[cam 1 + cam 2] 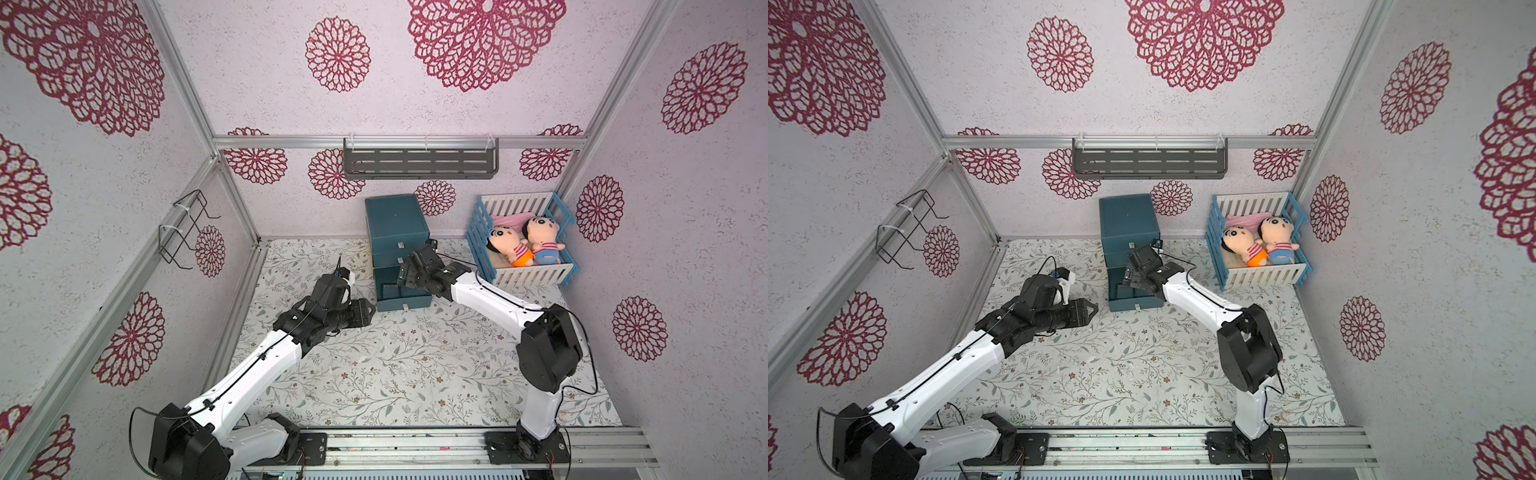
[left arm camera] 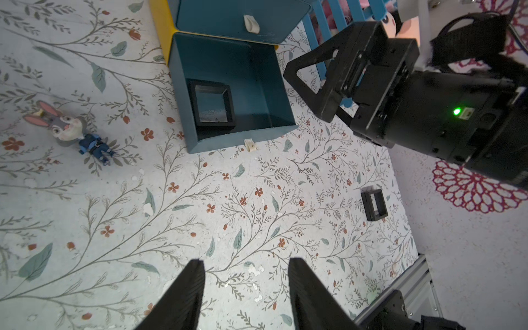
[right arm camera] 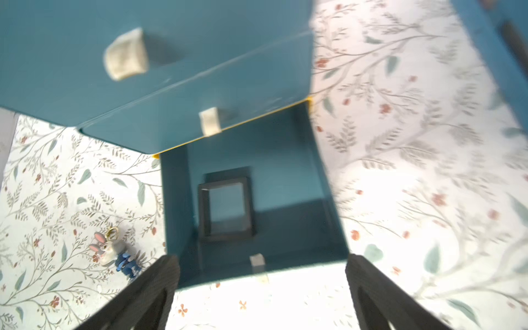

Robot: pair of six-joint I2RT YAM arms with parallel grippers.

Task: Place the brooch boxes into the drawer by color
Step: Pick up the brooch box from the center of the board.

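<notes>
Floral mat (image 1: 415,374) covers the table. Teal chest (image 1: 395,220) stands at the back, behind the right pincer. Its bottom drawer (image 2: 257,71) is out and the two above are shut. Blue-and-white crib (image 1: 523,241) with two dolls sits beside the right arm, on the side away from the left pincer. Right pincer (image 3: 261,265) hangs over the open drawer, fingers spread wide, nothing between them. Left pincer (image 2: 247,263) is well above the mat, tips near the drawer's front corner, fingers a modest gap apart, empty. One black brooch box (image 3: 227,211) lies flat on the drawer floor right under the right pincer, close to the front wall. Second black brooch box (image 2: 374,204) is on the mat, well apart from both pincers, near a side wall; hidden in both top views. Small rabbit figure (image 2: 74,131) lies on the mat near the drawer's side.
</notes>
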